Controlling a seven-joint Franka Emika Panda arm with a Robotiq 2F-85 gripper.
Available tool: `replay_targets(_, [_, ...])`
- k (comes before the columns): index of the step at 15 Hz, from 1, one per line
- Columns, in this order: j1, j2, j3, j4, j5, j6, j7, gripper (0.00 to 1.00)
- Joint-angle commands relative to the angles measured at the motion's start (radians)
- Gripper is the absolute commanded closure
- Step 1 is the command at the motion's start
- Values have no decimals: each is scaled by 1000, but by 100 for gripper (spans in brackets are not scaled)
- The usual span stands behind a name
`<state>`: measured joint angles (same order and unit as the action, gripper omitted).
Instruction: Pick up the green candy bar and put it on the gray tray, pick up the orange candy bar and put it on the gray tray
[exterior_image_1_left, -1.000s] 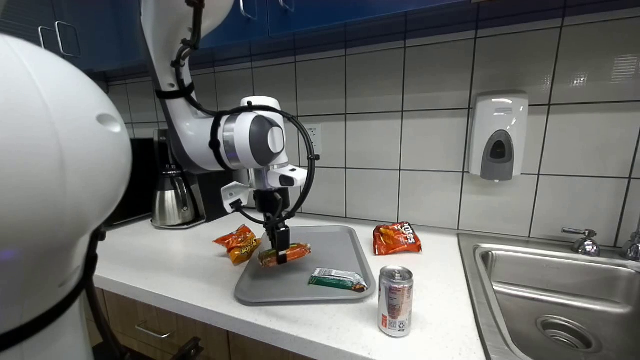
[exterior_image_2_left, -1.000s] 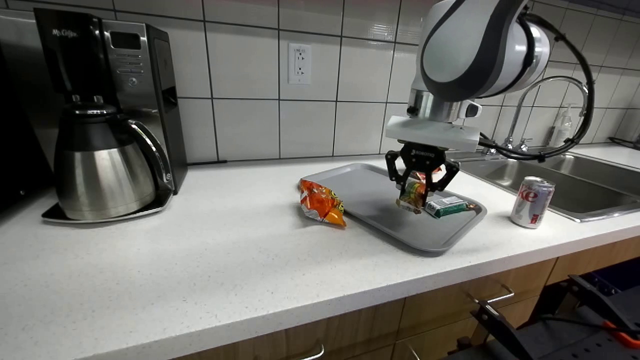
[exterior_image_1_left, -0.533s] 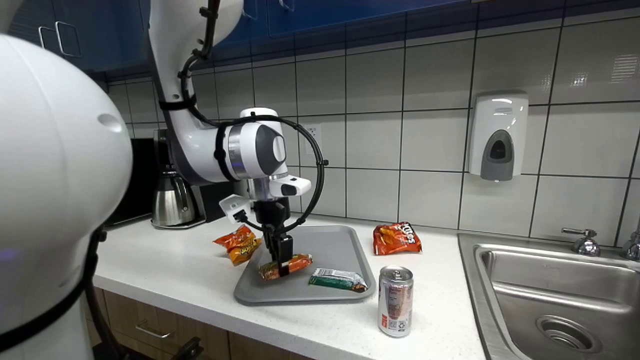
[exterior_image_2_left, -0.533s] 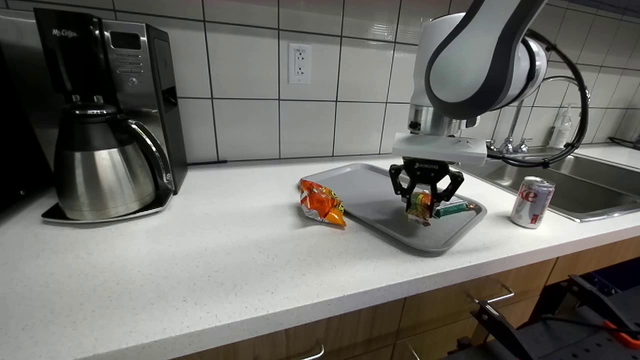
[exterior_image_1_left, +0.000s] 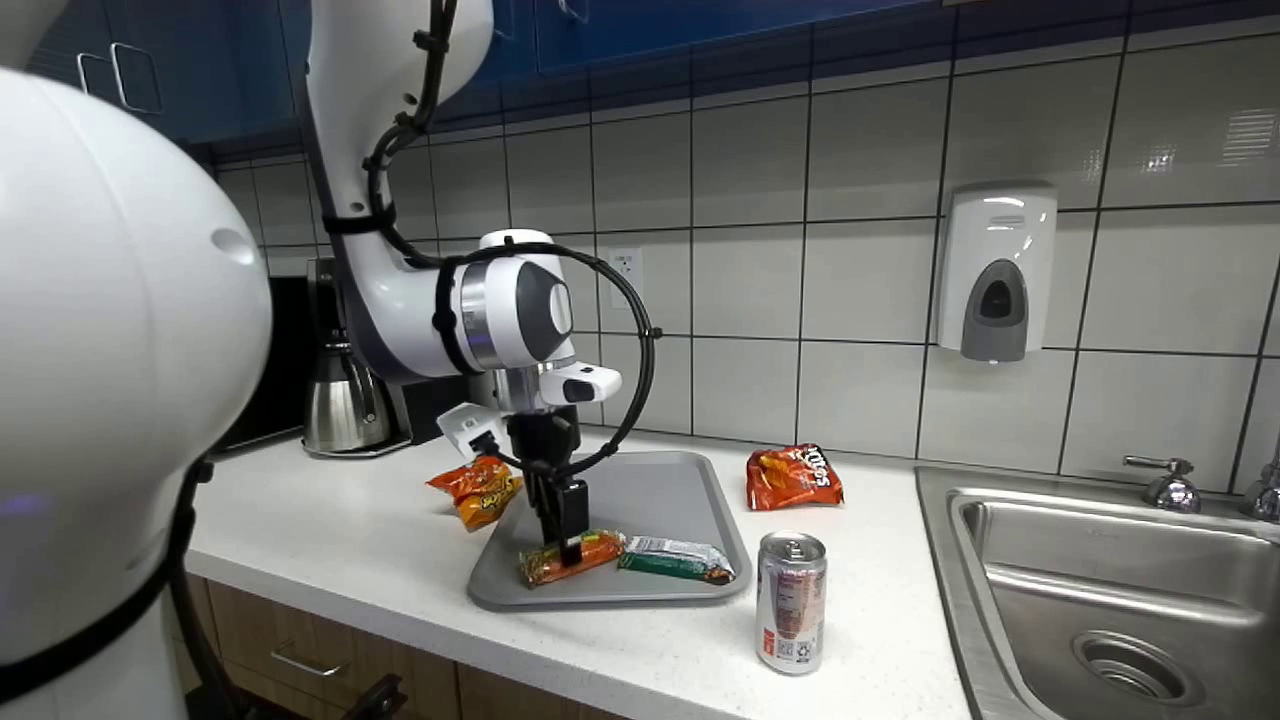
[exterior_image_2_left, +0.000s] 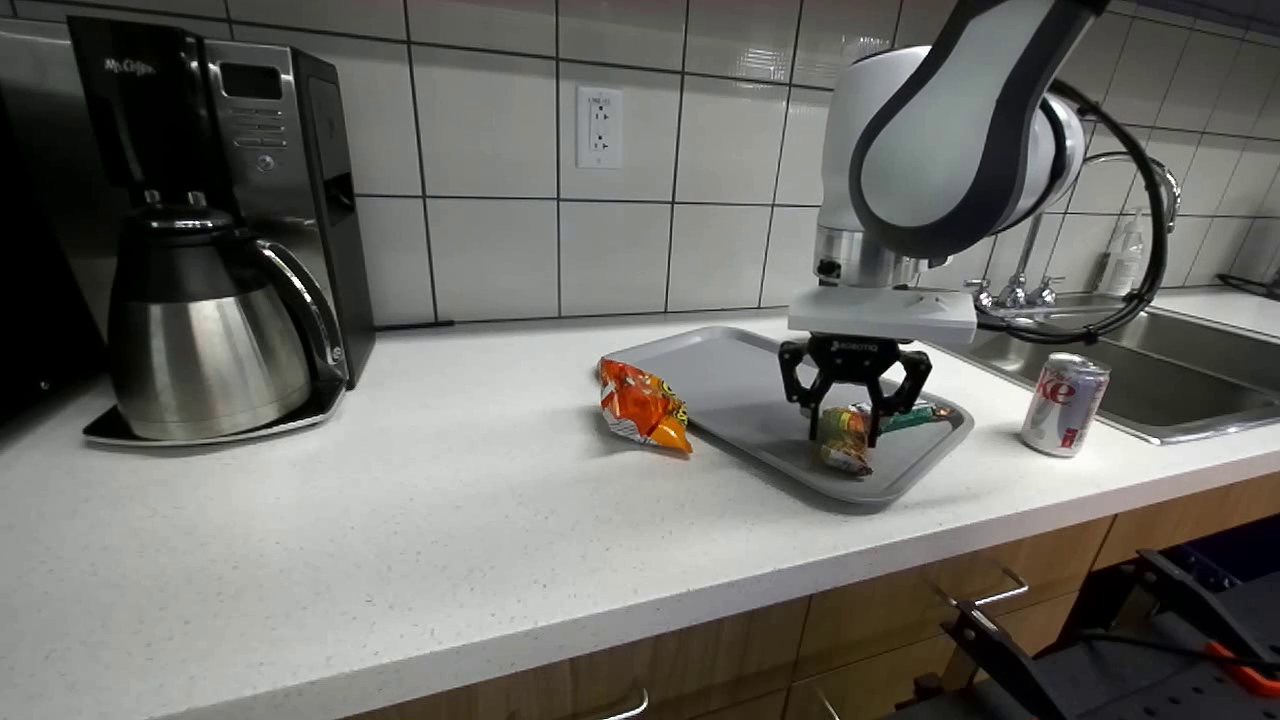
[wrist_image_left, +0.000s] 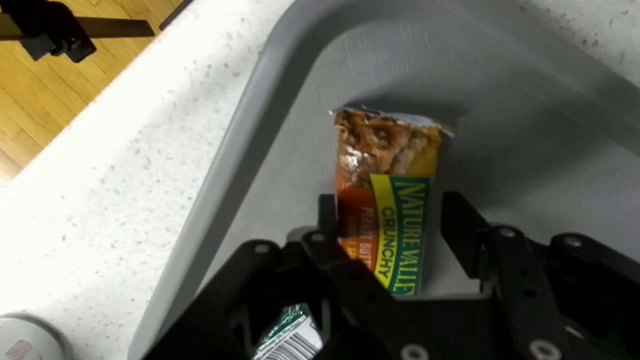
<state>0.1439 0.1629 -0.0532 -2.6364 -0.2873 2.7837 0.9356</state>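
Orange bar (wrist_image_left: 386, 200): now lowered onto gray tray (exterior_image_1_left: 655, 485), nr green bar (exterior_image_1_left: 676, 561).
Gripper (exterior_image_2_left: 843, 437): just spread, gap on 1 side of bar.
Both bars: prob. placed, so only lift-off left.

The gripper (wrist_image_left: 390, 215) leaves a gap on one side of the orange bar (wrist_image_left: 385, 185), little or none on the other. Bare tray (exterior_image_1_left: 650, 495) stretches from there toward the wall (exterior_image_1_left: 865, 275). The green bar (exterior_image_1_left: 675, 560) blocks the orange one's end (touching or not, I cannot tell). Around the tray sit an orange bag (exterior_image_1_left: 478, 492), a red bag (exterior_image_1_left: 793, 480) and a can (exterior_image_1_left: 791, 605).
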Motion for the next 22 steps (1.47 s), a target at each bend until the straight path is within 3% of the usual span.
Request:
replay_targets(1, [10, -33, -6, 3, 8, -34, 0, 9])
replay_targets(3, [-4, -62, 9, -10, 49, -38, -38, 0])
replay_targets(8, [-20, -146, 18, -41, 98, -39, -101, 0])
replay_targets(13, [-43, -235, 37, -79, 176, -67, -261, 0])
replay_targets(17, [-59, -299, 39, -94, 263, -143, -431, 0])
replay_targets(22, [-92, -370, 34, -95, 282, -243, -556, 0])
